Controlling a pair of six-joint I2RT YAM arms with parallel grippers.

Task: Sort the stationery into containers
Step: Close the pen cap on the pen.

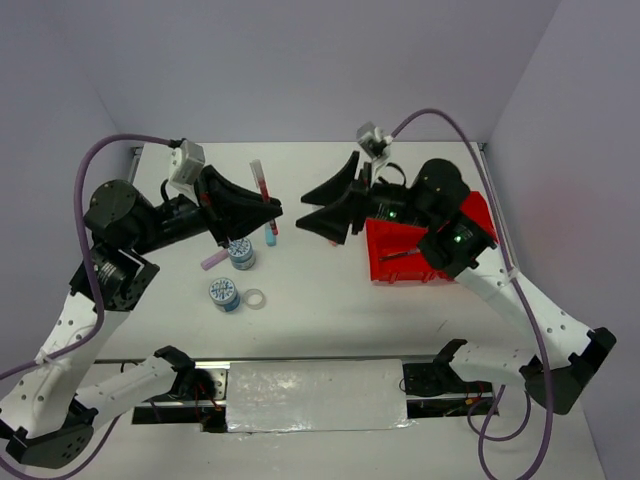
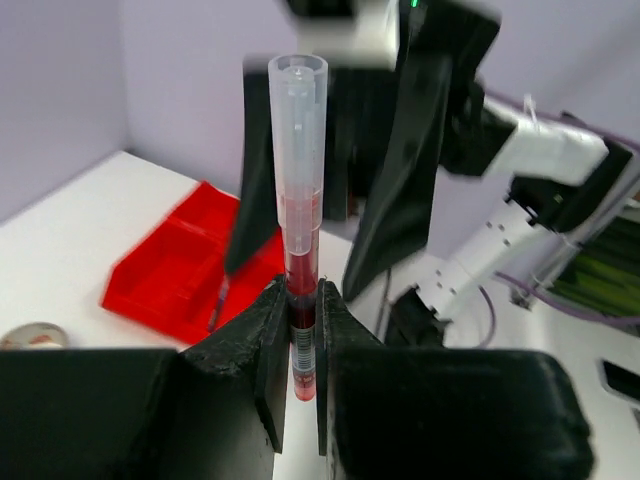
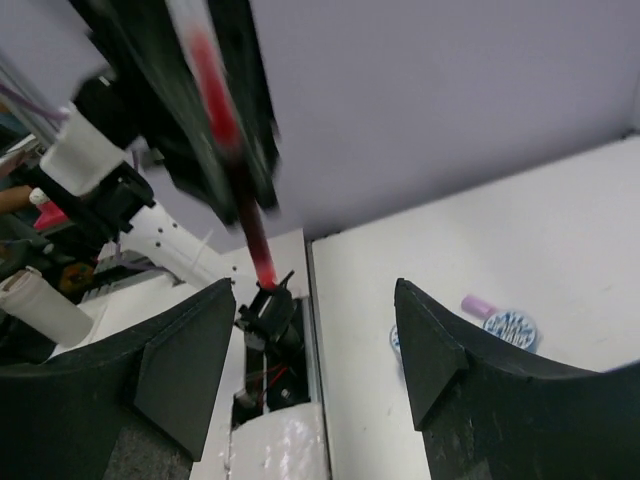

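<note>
While left gripper (image 2: 303, 300) clamps the red pen (image 2: 300, 215), right gripper (image 1: 322, 210) spread wide opposite, its arm hiding part of the red bin (image 1: 393, 273), jars with patterned lids nearby, pen blurred in right wrist view.

A: Soft, even light from above; the bench (image 1: 330, 300) glows white, shadows faint.
B: Top view is sharp. In the right wrist view the red pen (image 3: 255, 250) smears; left wrist background is soft.
</note>
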